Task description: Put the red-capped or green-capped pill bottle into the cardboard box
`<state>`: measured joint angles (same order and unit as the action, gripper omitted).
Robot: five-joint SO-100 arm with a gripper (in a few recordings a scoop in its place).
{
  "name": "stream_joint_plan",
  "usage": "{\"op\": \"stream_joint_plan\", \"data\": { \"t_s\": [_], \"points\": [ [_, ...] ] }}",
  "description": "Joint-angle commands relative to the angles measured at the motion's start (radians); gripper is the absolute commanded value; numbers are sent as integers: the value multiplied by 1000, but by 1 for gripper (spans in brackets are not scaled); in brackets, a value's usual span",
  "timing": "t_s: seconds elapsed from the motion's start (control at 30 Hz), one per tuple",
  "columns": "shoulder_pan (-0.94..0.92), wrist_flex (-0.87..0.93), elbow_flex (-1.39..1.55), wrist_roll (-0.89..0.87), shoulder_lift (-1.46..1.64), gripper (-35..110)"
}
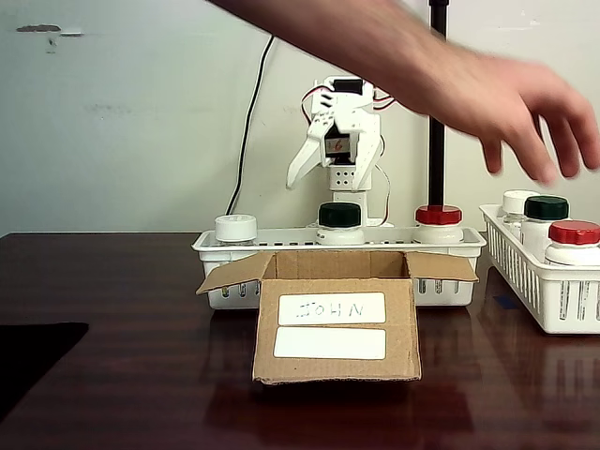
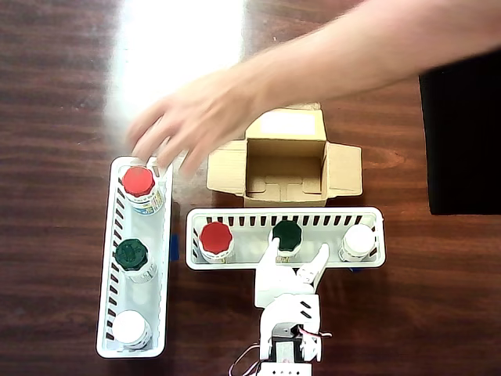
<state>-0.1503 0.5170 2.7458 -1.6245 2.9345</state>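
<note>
The cardboard box [image 1: 405,319] stands open in the middle of the table, its label reading "JOHN"; from above the box [image 2: 225,169] is empty. Behind it a white basket [image 1: 450,286] holds a red-capped bottle [image 1: 438,217] [image 2: 216,237], a green-capped bottle [image 1: 339,216] [image 2: 287,235] and a white-capped bottle [image 1: 236,228] [image 2: 358,241]. My white gripper [image 1: 330,167] [image 2: 297,254] hangs open above the basket's far rim, straddling the green-capped bottle from above, holding nothing.
A person's arm and hand [image 1: 511,108] [image 2: 184,129] reach over the table towards a second white basket [image 1: 525,272] [image 2: 160,274]. That basket holds a red-capped [image 2: 138,182], a green-capped [image 2: 131,254] and a white-capped bottle [image 2: 130,327]. A black mat [image 2: 462,141] lies at the table's edge.
</note>
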Motion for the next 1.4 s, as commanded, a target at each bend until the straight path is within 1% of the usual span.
{"op": "stream_joint_plan", "data": {
  "t_s": [0.0, 0.43, 0.57, 0.73, 0.87, 1.13, 1.37],
  "points": [
    [-9, -46, 15, -12, 21, 71],
    [0, -54, 100, -48, 124, 71],
    [25, -44, 129, -31, 172, 71],
    [57, -41, 112, -12, 156, 72],
    [81, -60, 89, 2, 107, 72],
    [71, -275, -35, 8, -244, 72],
    [60, -396, -92, 6, -419, 72]
  ]
}}
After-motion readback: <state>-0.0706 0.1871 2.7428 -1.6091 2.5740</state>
